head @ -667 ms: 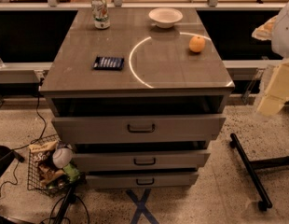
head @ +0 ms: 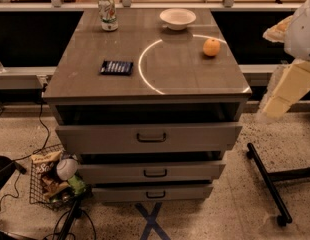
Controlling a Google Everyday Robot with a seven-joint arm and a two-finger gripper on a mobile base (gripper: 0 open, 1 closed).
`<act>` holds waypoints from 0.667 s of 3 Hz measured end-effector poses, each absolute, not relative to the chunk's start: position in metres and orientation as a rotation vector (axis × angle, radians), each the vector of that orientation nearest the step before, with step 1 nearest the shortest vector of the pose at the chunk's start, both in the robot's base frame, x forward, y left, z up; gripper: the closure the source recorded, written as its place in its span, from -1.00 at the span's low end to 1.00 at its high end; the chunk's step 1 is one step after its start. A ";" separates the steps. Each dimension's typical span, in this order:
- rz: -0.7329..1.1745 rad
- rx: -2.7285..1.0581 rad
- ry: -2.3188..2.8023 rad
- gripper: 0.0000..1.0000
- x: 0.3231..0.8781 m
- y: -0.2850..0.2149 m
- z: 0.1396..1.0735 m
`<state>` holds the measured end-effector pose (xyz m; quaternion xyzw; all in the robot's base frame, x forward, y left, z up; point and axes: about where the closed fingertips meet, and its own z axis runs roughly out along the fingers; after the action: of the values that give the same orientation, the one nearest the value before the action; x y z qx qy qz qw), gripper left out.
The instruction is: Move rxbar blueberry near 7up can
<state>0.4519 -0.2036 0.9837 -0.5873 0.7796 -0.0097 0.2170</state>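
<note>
The rxbar blueberry (head: 116, 67), a flat dark blue wrapper, lies on the left side of the grey cabinet top (head: 95, 44). The 7up can (head: 107, 12) stands upright at the far left corner of the top, well behind the bar. My gripper (head: 273, 105) hangs at the right edge of the view, off the cabinet's right side and higher than its top, far from both things. It is at the end of a cream arm segment (head: 292, 84) and holds nothing that I can see.
A white bowl (head: 178, 18) stands at the back centre and an orange (head: 211, 47) at the right. The three drawers (head: 150, 136) below stand partly pulled out. A wire basket of snacks (head: 52, 179) and a black stand leg (head: 267, 181) are on the floor.
</note>
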 end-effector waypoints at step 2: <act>0.301 -1.424 1.877 -1.00 0.500 -0.153 0.960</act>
<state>0.4999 -0.1528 0.9599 -0.5562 0.7328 0.1174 0.3740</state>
